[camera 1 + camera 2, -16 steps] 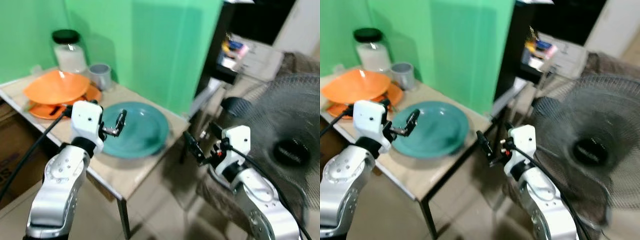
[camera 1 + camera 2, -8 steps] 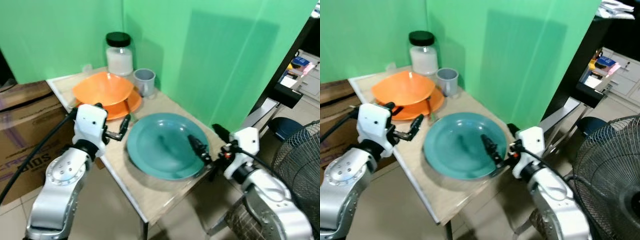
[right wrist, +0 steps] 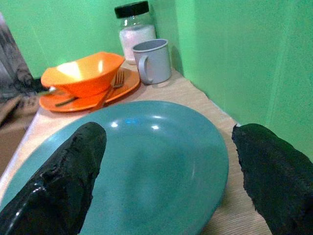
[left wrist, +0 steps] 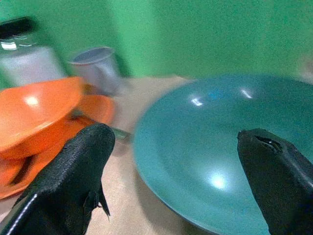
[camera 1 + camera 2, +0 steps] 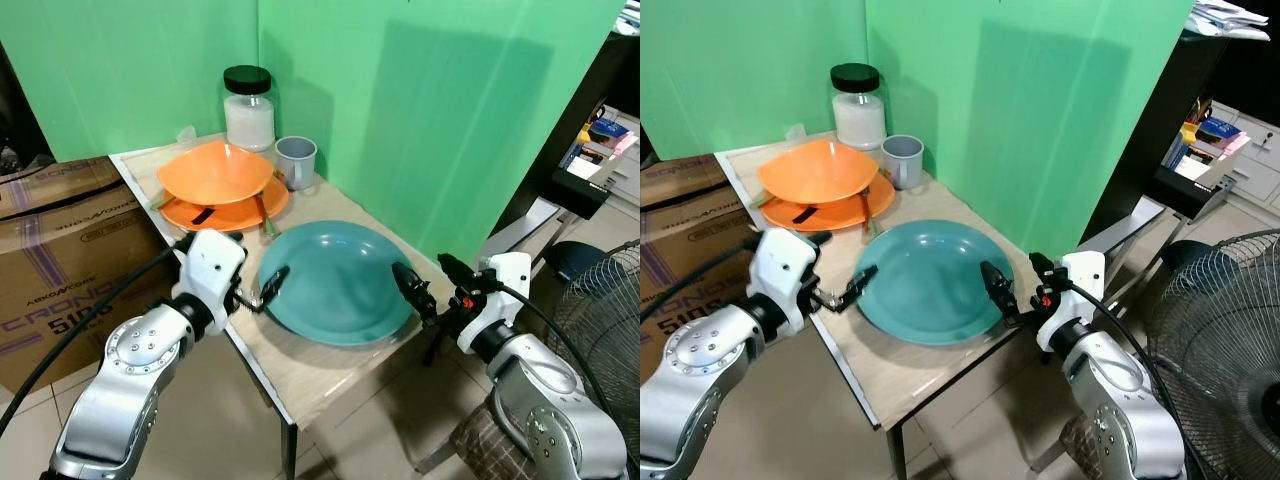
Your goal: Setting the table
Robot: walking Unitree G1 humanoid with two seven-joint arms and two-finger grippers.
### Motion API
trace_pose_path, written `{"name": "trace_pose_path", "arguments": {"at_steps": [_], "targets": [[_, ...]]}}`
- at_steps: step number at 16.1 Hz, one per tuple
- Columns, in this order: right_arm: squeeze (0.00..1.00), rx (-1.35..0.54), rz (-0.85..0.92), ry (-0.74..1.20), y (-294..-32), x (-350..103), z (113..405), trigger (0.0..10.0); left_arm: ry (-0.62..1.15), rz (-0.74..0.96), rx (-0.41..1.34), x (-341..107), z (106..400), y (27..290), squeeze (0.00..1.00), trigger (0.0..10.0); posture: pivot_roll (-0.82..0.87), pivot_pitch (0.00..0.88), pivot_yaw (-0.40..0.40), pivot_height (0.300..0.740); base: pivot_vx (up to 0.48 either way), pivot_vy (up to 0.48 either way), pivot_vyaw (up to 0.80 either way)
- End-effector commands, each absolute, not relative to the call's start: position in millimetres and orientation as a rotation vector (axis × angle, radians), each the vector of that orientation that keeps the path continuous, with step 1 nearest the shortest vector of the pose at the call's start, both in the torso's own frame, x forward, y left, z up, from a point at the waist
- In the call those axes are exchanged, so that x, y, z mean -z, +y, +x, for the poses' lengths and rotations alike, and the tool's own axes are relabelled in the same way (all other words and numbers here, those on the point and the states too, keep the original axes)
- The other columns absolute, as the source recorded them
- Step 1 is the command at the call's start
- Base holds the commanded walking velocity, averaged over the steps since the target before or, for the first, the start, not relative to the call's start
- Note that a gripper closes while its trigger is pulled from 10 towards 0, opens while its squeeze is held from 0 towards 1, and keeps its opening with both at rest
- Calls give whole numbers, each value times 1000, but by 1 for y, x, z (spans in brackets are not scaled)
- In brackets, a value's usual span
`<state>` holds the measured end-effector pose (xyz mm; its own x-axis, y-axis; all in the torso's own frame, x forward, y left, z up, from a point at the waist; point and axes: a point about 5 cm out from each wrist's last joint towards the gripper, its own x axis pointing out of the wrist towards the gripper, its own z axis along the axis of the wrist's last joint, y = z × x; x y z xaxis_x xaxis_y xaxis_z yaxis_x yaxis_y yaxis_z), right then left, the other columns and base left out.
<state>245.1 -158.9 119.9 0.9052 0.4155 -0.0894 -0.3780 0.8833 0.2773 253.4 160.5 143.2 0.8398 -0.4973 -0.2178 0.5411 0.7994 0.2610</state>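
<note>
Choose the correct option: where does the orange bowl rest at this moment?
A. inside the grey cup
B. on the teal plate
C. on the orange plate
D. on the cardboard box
C: the orange bowl sits on the orange plate, beside the grey cup and apart from the teal plate.

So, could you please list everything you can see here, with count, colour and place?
Table: one, beige top, against the green wall.
Plate: one, teal, near end of the table.
Bowl: one, orange, on the orange plate.
Orange plate: one, far end.
Fork: one, on the orange plate.
Mug: one, grey, beside the bowl.
Jar: one, black lid, corner.
Cardboard box: one, left.
Fan: one, black, right.
Left claw: open, at the plate's left rim.
Right claw: open, at its right rim.
</note>
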Motion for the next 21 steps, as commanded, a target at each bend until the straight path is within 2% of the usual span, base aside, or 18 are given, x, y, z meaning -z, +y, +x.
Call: {"name": "trace_pose_path", "arguments": {"at_steps": [1, 3, 7, 8, 9, 13, 18, 21], "targets": [[1000, -400, 288, 129, -164, -125, 250, 10000, 154, 355, 612, -140, 257, 160, 0, 10000, 31, 0, -62, 740, 0, 0, 0], [1000, -347, 260, 182, -165, -119, 261, 10000, 197, 420, 686, -130, 264, 169, 0, 10000, 25, 0, -56, 740, 0, 0, 0], [1000, -361, 327, 225, -158, -118, 269, 10000, 214, 432, 693, -117, 275, 178, 0, 10000, 23, 0, -53, 740, 0, 0, 0], [831, -367, 335, 239, -157, -118, 269, 10000, 222, 439, 703, -114, 276, 179, 0, 10000, 16, 0, -48, 740, 0, 0, 0], [0, -362, 335, 255, -157, -118, 270, 10000, 226, 442, 710, -112, 276, 180, 0, 10000, 16, 0, -48, 740, 0, 0, 0], [0, -359, 396, 375, -159, -113, 269, 10000, 245, 456, 732, -101, 269, 183, 0, 10000, 13, 0, -51, 740, 0, 0, 0], [0, -449, 413, 555, -144, -103, 263, 10000, 234, 450, 746, -95, 264, 179, 0, 10000, 18, 0, -63, 740, 0, 0, 0], [0, -450, 425, 572, -140, -102, 265, 10000, 233, 448, 750, -93, 262, 178, 0, 10000, 17, 0, -63, 740, 0, 0, 0]]}}
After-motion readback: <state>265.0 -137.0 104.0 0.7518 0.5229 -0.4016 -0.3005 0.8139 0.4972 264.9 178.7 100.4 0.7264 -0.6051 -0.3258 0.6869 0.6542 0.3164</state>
